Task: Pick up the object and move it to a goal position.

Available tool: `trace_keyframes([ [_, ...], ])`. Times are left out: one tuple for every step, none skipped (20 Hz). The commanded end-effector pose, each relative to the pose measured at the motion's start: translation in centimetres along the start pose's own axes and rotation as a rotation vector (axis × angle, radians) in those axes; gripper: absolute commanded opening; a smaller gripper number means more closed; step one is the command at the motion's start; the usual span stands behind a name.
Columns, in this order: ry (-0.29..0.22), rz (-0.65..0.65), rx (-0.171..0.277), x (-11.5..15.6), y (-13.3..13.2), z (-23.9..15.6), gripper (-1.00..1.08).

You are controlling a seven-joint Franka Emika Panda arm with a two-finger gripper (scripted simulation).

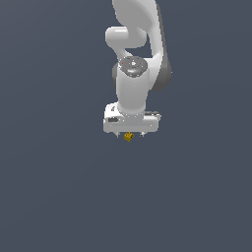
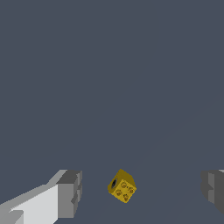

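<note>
- The white Panda arm [image 1: 132, 64] drops down from the top centre of the exterior frame, wrist pointing down.
- Its gripper [image 1: 130, 133] sits just above mid-frame, fingers [image 2: 70, 192] spread wide apart and clamping nothing.
- The tiny yellow-gold object [image 1: 128, 136] shows right under the gripper; the wrist view has the block [image 2: 122, 186] in the gap, touching neither finger.

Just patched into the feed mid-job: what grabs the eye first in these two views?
First, the white robot arm hanging down the middle of the exterior view against a plain dark grey backdrop. Next, the tiny yellow-gold block right under the gripper. In the wrist view the block sits between the two wide-apart fingers, touching neither.
</note>
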State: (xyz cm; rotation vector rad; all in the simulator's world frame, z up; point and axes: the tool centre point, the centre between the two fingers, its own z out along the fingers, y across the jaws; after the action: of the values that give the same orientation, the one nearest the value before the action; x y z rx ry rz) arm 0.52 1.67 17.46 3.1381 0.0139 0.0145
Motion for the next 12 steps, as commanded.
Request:
trace_keyframes([
  [0.0,0.0,0.0,0.0,0.0,0.0,1.0],
  [0.0,0.001,0.0,0.0,0.1,0.0,1.0],
  [0.001,0.003,0.001,0.0,0.2,0.0,1.0],
  [0.003,0.006,0.001,0.1,0.5,-0.1,1.0],
  [0.005,0.011,0.002,0.2,1.0,-0.1,1.0],
  [0.008,0.017,0.004,0.2,1.5,-0.2,1.0],
  [0.011,0.023,0.005,0.3,2.0,-0.2,1.0],
  [0.013,0.028,0.006,0.4,2.4,-0.2,1.0],
  [0.015,0.032,0.006,0.4,2.7,-0.3,1.0],
  [0.016,0.034,0.007,0.4,2.9,-0.3,1.0],
  [0.016,0.035,0.007,0.4,2.9,-0.3,1.0],
  [0.015,0.034,0.007,0.4,2.8,-0.3,1.0],
])
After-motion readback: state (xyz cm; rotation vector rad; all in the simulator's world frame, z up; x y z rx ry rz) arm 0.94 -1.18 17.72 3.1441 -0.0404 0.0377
